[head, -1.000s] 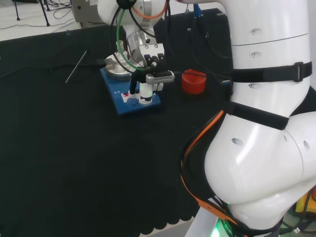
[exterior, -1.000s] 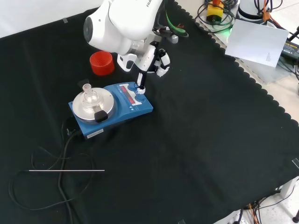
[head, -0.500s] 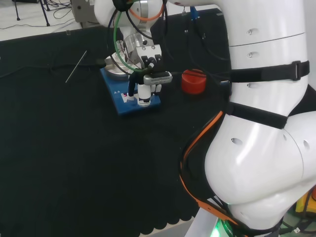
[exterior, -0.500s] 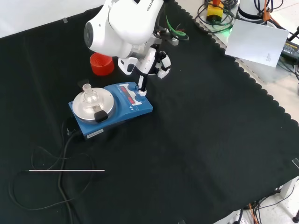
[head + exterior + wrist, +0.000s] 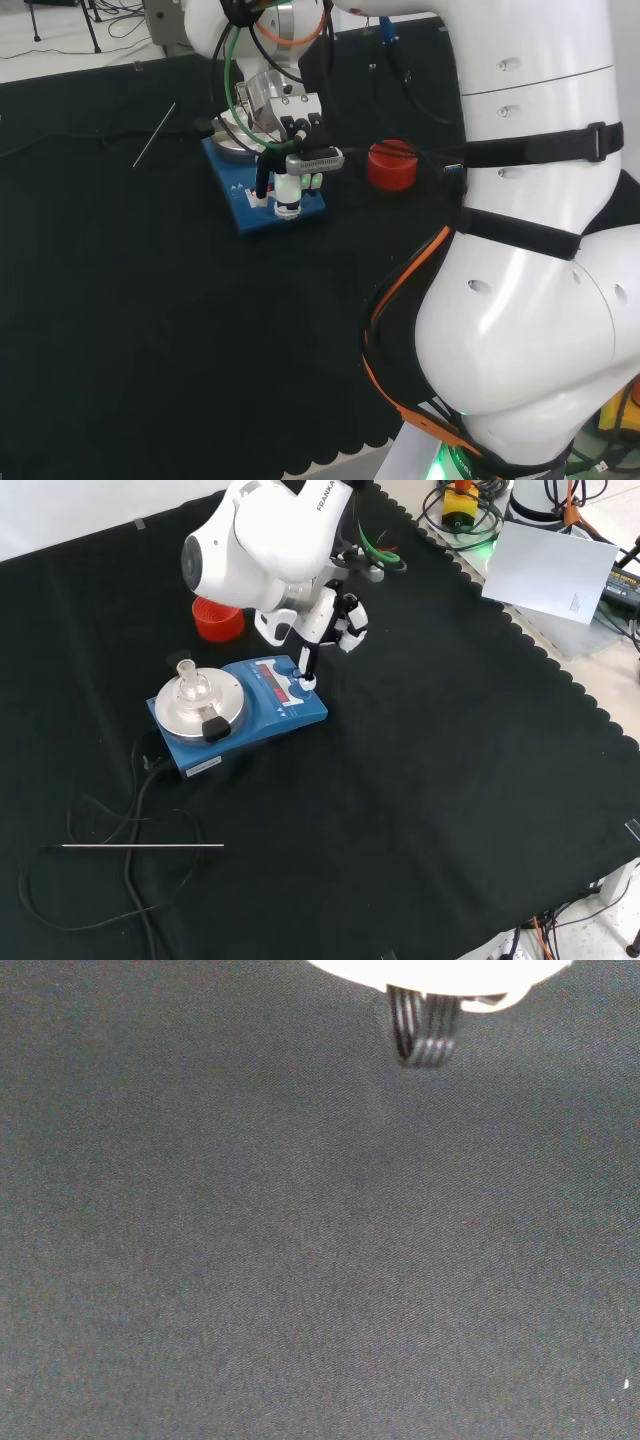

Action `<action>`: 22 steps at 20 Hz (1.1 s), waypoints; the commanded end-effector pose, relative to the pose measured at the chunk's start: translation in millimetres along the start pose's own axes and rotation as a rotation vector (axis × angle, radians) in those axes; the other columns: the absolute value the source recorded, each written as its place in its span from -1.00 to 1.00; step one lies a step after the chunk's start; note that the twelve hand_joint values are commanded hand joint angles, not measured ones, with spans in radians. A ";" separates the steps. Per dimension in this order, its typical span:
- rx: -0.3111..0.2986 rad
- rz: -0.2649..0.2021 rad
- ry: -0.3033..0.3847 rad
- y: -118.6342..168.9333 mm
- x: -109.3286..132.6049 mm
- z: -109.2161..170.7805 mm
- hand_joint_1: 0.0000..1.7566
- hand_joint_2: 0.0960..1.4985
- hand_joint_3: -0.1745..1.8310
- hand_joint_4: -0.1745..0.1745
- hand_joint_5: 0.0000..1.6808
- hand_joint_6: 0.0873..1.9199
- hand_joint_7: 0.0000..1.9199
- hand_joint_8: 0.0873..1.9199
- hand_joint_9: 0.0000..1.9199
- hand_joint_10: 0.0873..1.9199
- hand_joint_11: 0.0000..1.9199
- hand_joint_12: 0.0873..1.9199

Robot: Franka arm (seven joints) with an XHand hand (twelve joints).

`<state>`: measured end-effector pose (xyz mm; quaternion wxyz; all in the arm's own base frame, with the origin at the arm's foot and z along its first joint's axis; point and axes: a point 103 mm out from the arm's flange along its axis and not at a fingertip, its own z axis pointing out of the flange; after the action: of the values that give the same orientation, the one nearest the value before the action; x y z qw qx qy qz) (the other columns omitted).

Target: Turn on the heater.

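Your desk (image 5: pixel 450 780) lies under black cloth, scalloped along its edge in the front view. The arm (image 5: pixel 520 250) rises as big white links at the right of the head view, and in the front view one white link with a round grey cap (image 5: pixel 255 540) stands above the work.

The heater (image 5: pixel 240 712) is your blue box with a round silver plate, sitting on the cloth in the upper left part of the front view; in the head view it (image 5: pixel 262 195) lies just left of the arm's links. A small clear glass flask (image 5: pixel 189 687) stands on the plate. The panel with red markings (image 5: pixel 276 683) faces the right side of the front view.

Your hand (image 5: pixel 322 620) hangs over that panel end. One black finger (image 5: pixel 303 660) points straight down and its tip meets the blue knob (image 5: pixel 305 683) at the panel's corner, while the other fingers are curled back toward the palm. Nothing is gripped: it is a straight-finger press.

A red ribbed ring (image 5: pixel 217 618) stands on the cloth just beyond the heater in the front view, partly behind the white link. A black cable (image 5: pixel 130 825) runs from the heater's left end and loops across the cloth, and a thin metal rod (image 5: pixel 140 846) lies across that loop, well apart from the heater.
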<state>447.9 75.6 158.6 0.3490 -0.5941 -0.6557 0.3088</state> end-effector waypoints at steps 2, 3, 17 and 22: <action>0.000 0.015 0.001 3.6 -9.2 -0.1 0.68 -0.16 0.22 -0.31 -0.59 -0.87 0.94 0.58 1.00 0.67 0.93 0.58; 0.000 0.018 0.000 3.5 -8.1 0.1 0.68 -0.16 0.22 -0.31 -0.59 -0.87 0.94 0.58 1.00 0.67 0.93 0.58; -0.002 0.023 0.003 5.1 -10.6 2.2 0.68 -0.16 0.22 -0.31 -0.57 -0.87 0.94 0.57 1.00 0.67 0.93 0.58; 0.003 0.022 0.006 6.4 -11.3 3.9 0.68 -0.16 0.22 -0.31 -0.57 -0.87 0.94 0.57 1.00 0.67 0.93 0.58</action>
<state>449.6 65.3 151.6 0.3477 -0.6011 -0.6492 0.3105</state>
